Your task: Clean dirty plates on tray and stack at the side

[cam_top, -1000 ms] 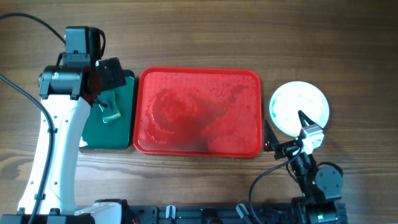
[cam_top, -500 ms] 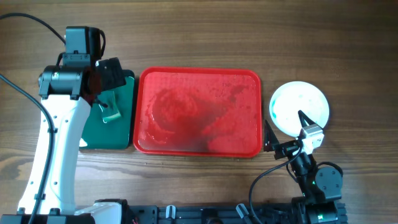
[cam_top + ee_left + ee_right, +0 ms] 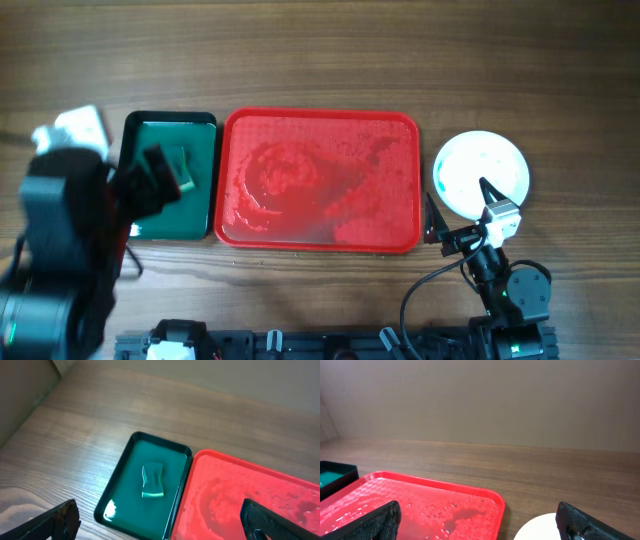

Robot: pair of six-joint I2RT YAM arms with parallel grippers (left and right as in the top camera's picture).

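The red tray lies mid-table, wet and streaked, with no plate on it; it also shows in the left wrist view and the right wrist view. White plates sit on the table right of the tray, seen from above as one disc with a teal smear on its left rim; their edge shows in the right wrist view. My right gripper is open and empty at their front edge. My left gripper is open and empty over the green tray's left side.
A narrow dark green tray lies left of the red tray, its rim almost touching it. A green sponge lies in it, also seen in the left wrist view. Bare wood table lies all around.
My left arm has pulled back from over the green tray toward the front left, blurred by motion. The sponge stays in the green tray. The right arm has not moved.
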